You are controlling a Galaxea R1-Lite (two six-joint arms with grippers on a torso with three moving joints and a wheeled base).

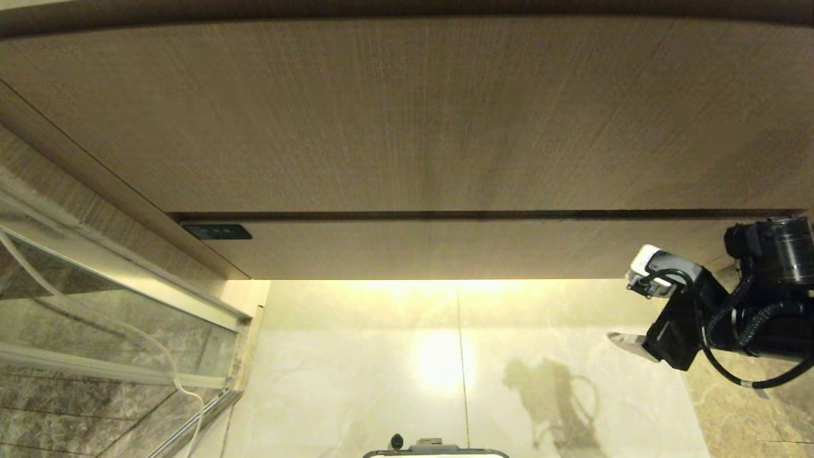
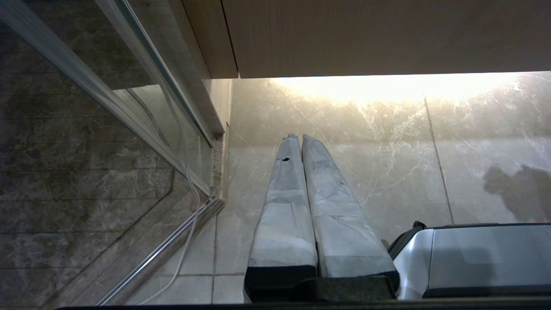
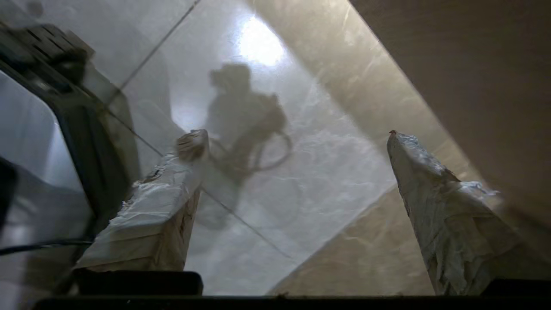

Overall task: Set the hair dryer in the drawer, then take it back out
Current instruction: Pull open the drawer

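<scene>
Under a closed wood-grain drawer [image 1: 458,248], the right gripper [image 3: 297,142] hangs wide, empty, over glossy marble floor [image 1: 356,381].

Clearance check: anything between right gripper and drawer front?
Nothing. Head view shows only bare floor tile between the open right gripper and the drawer front.

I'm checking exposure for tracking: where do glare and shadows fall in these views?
Head view: a bright strip under the drawer burns out on the floor, with the arm's shadow right of it. Left wrist view: the same glow whitens the tiles. Right wrist view: a hot spot above the shadow, between the open right pincer tips.
</scene>
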